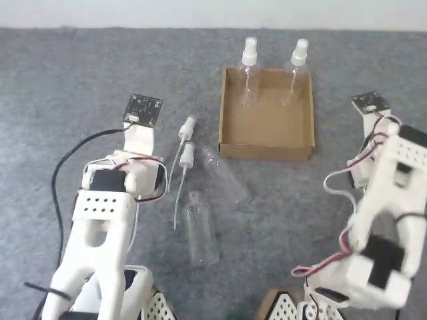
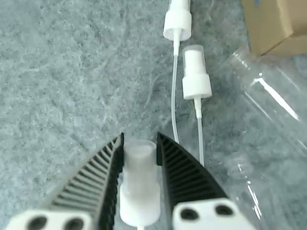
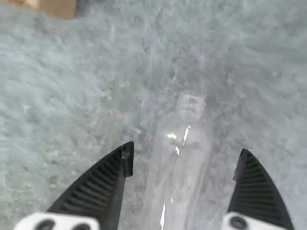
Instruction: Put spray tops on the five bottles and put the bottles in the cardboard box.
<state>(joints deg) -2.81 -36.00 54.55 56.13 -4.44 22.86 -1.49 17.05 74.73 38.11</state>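
Where the box sits: your landmark, the cardboard box (image 1: 267,127), lies open-topped on the grey carpet (image 1: 67,80), past the middle of the table from the arms.
Inside the box: the first capped bottle (image 1: 248,77) and the second capped bottle (image 1: 295,73) stand upright by the far wall, apart from each other. From them to the near wall you see bare box floor.
Left of the box: the far spray top (image 1: 187,127) and the near spray top (image 1: 186,155) lie just off the left wall, one behind the other. Their thin tubes trail toward the arms.
Near-left corner of the box: the slanted bottle (image 1: 223,175) lies on its side with its neck close to that corner. The lower bottle (image 1: 200,227) lies beyond it, nearer the arms.
Left gripper (image 2: 140,143): it sits farther left of the box than the two loose tops. Its jaws are drawn in narrow on the held spray top (image 2: 140,187), with ribbed fingers on both sides of it.
Right gripper (image 3: 186,151): it sits off the right, near side of the box. Its fingers are spread wide astride the straddled bottle (image 3: 180,158), which lies flat with a gap of carpet on either side.
Open room: plain carpet runs between the box's right wall and your right arm, and a broad stretch lies far left of the box.
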